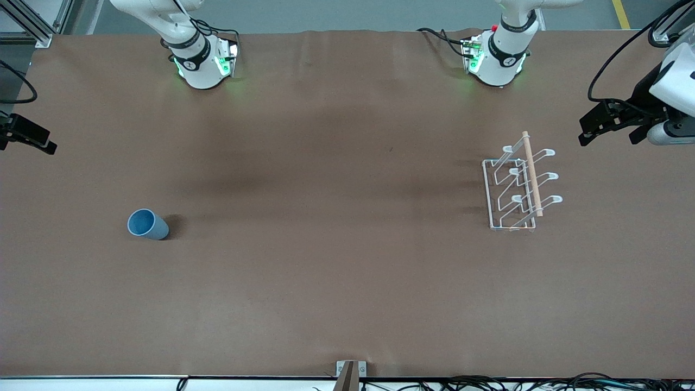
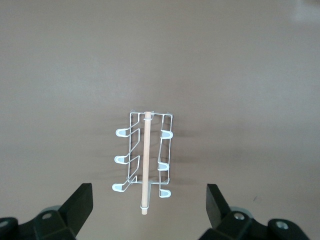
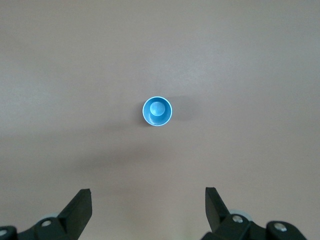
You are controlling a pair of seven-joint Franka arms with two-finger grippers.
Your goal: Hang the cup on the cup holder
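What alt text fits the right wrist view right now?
A light-blue cup stands upright and alone on the brown table, mouth up, seen from directly above. The right gripper hangs over it, jaws open and empty.

Plain light-blue cup [image 1: 147, 224], white wire cup holder [image 1: 502, 195] with a pale wood rod [image 1: 532, 174], all on a flat brown surface [image 1: 326, 271]. Black claw fingers [image 2: 80, 205].

Right end effector [image 1: 32, 140] cut by edge
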